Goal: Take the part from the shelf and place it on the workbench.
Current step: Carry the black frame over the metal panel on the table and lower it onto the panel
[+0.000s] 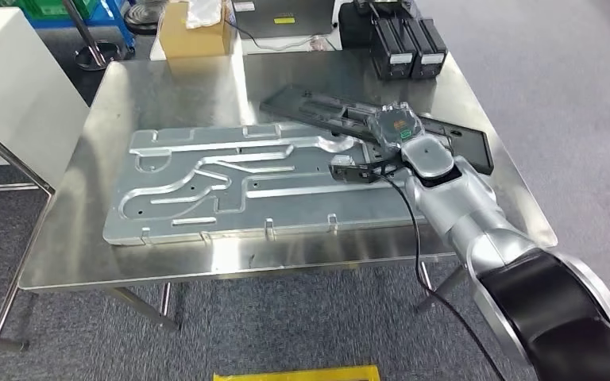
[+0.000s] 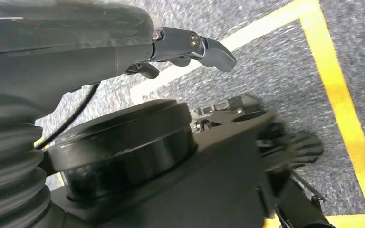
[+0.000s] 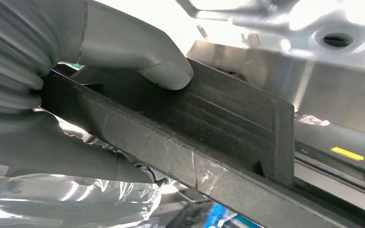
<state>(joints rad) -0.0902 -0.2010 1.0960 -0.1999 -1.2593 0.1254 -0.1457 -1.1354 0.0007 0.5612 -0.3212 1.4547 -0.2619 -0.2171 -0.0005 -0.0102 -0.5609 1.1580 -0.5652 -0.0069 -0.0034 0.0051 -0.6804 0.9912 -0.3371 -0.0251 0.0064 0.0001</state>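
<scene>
right hand over the far right of the workbench, thumb pressed on the black part, other fingers under its edge, so it is clamped on it. the long flat part lies slanted across the bench top, its near end over the corner of the grooved aluminium plate (touching or just above, cannot tell). grip sits near the middle, probably to steer the length down flat. left hand hangs over grey floor with yellow tape, fingers loosely curled, holding nothing.
</scene>
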